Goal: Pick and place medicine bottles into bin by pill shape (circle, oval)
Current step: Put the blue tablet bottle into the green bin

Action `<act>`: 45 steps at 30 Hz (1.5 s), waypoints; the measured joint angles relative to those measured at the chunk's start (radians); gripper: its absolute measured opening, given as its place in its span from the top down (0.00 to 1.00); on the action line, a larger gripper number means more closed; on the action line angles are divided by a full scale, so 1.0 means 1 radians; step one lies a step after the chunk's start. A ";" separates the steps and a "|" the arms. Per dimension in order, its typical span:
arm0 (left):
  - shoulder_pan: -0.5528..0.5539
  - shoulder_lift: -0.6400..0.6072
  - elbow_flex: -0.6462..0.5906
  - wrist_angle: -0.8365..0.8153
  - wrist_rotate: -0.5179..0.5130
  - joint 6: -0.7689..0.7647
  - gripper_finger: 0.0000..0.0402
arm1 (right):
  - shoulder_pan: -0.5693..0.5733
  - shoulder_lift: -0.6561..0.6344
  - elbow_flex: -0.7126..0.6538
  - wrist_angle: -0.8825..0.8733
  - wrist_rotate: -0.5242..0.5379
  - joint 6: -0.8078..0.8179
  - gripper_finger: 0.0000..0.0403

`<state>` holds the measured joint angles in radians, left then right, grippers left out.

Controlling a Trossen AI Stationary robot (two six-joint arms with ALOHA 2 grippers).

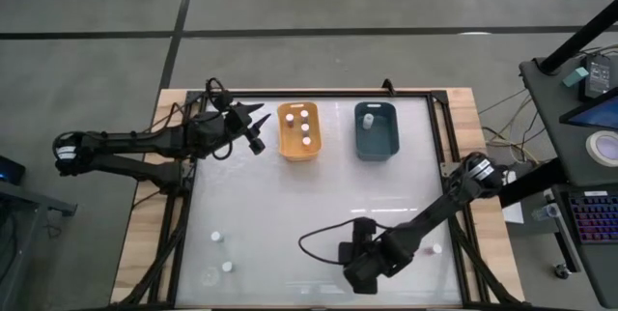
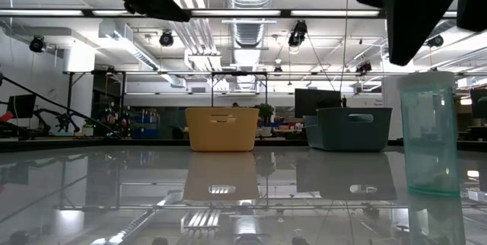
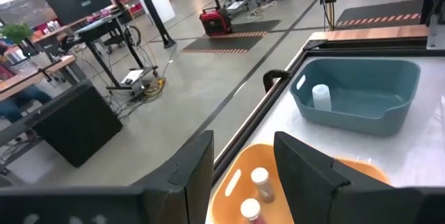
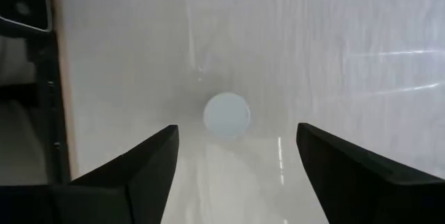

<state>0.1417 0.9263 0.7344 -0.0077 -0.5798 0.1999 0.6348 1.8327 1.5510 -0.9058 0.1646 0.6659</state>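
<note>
Nearest the low camera we see a translucent bottle (image 2: 431, 132) standing upright on the glossy table (image 1: 290, 214), with the right pincer (image 4: 236, 156) hanging just above it. Looking down past that pincer's two dark fingers (image 4: 142, 165), we find them spread wide, with the bottle's round white cap centred below the gap and touching neither finger.

Well beyond the right pincer, at the far side of the table, sit an orange bin (image 1: 298, 130) holding several white-capped bottles (image 1: 304, 127) and a blue-grey bin (image 1: 377, 129) with one bottle (image 3: 320, 97) inside. The left pincer (image 3: 243, 154) hovers just beside the orange bin (above its near rim in its own view), fingers parted with nothing between them.

Two more white-capped bottles (image 1: 218, 238) stand on the table well to the left of the right pincer, and one (image 1: 436, 249) stands near its other side.
</note>
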 joint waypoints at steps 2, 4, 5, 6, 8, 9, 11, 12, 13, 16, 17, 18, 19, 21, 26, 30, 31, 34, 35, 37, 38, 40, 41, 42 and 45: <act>0.000 -0.001 0.000 0.001 0.000 0.010 0.66 | -0.002 0.008 -0.001 0.006 0.000 -0.009 0.31; 0.000 0.000 0.000 0.000 -0.001 0.017 0.66 | -0.005 0.017 -0.001 0.032 -0.002 -0.026 0.32; 0.000 0.001 0.000 -0.001 0.000 0.017 0.66 | -0.005 0.020 -0.001 0.034 -0.003 -0.031 0.33; 0.000 0.001 0.000 0.000 0.000 0.017 0.66 | -0.005 0.026 -0.001 0.032 -0.003 -0.037 0.34; 0.000 0.002 0.000 0.002 0.000 0.017 0.66 | -0.005 0.034 -0.005 0.037 -0.003 -0.055 0.35; 0.000 0.002 -0.001 -0.001 0.000 0.017 0.66 | -0.005 0.036 -0.010 0.039 -0.004 -0.062 0.36; 0.000 0.001 -0.002 0.000 0.000 0.017 0.66 | -0.005 0.036 -0.024 0.059 -0.003 -0.077 0.37; 0.000 0.000 -0.002 -0.002 -0.001 0.017 0.66 | -0.005 0.036 -0.028 0.073 -0.003 -0.081 0.37; 0.000 -0.001 -0.002 0.000 -0.001 0.017 0.66 | -0.005 0.036 -0.030 0.077 -0.003 -0.083 0.38; 0.000 -0.001 -0.002 0.000 -0.001 0.017 0.66 | -0.005 0.036 -0.031 0.078 0.019 -0.083 0.39; 0.000 -0.001 -0.002 0.000 -0.001 0.017 0.66 | -0.005 0.036 -0.033 0.079 0.020 -0.084 0.40; 0.000 -0.001 -0.002 0.000 -0.001 0.017 0.66 | -0.005 0.036 -0.037 0.081 0.020 -0.085 0.40; 0.000 -0.001 -0.002 0.000 -0.001 0.017 0.66 | -0.005 0.036 -0.042 0.084 0.020 -0.087 0.41; 0.000 -0.001 -0.002 0.000 -0.001 0.017 0.66 | -0.005 0.036 -0.062 0.112 0.021 -0.092 0.42; 0.000 -0.001 -0.002 0.000 -0.001 0.017 0.66 | -0.005 0.035 -0.092 0.164 0.020 -0.091 0.43; 0.000 -0.001 -0.001 0.000 -0.001 0.017 0.66 | -0.005 0.028 -0.092 0.164 0.020 -0.091 0.43; 0.000 -0.001 -0.001 0.000 0.000 0.017 0.66 | -0.005 0.028 -0.092 0.164 0.020 -0.091 0.44; 0.000 -0.001 -0.002 0.000 0.000 0.017 0.66 | -0.005 0.028 -0.092 0.163 0.020 -0.091 0.47; 0.000 -0.002 -0.002 0.000 0.000 0.017 0.66 | -0.005 0.028 -0.092 0.163 0.020 -0.091 0.48; 0.000 -0.004 -0.002 0.000 0.000 0.017 0.66 | -0.005 0.028 -0.092 0.164 0.020 -0.091 0.52; 0.000 -0.004 -0.001 0.000 -0.001 0.017 0.66 | -0.005 0.028 -0.092 0.164 0.019 -0.091 0.53; 0.000 -0.004 -0.001 0.000 0.000 0.017 0.66 | -0.005 0.028 -0.092 0.164 0.019 -0.091 0.57; 0.000 -0.004 -0.002 0.000 0.000 0.017 0.66 | -0.005 0.028 -0.092 0.164 0.019 -0.091 0.58; 0.000 -0.004 -0.002 0.000 -0.001 0.017 0.66 | -0.005 0.028 -0.092 0.164 0.019 -0.091 0.60; 0.000 -0.004 -0.002 0.000 -0.001 0.017 0.66 | -0.005 0.028 -0.092 0.164 0.019 -0.091 0.64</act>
<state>0.1413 0.9222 0.7326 -0.0078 -0.5804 0.2169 0.6296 1.8610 1.4593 -0.7418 0.1836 0.5747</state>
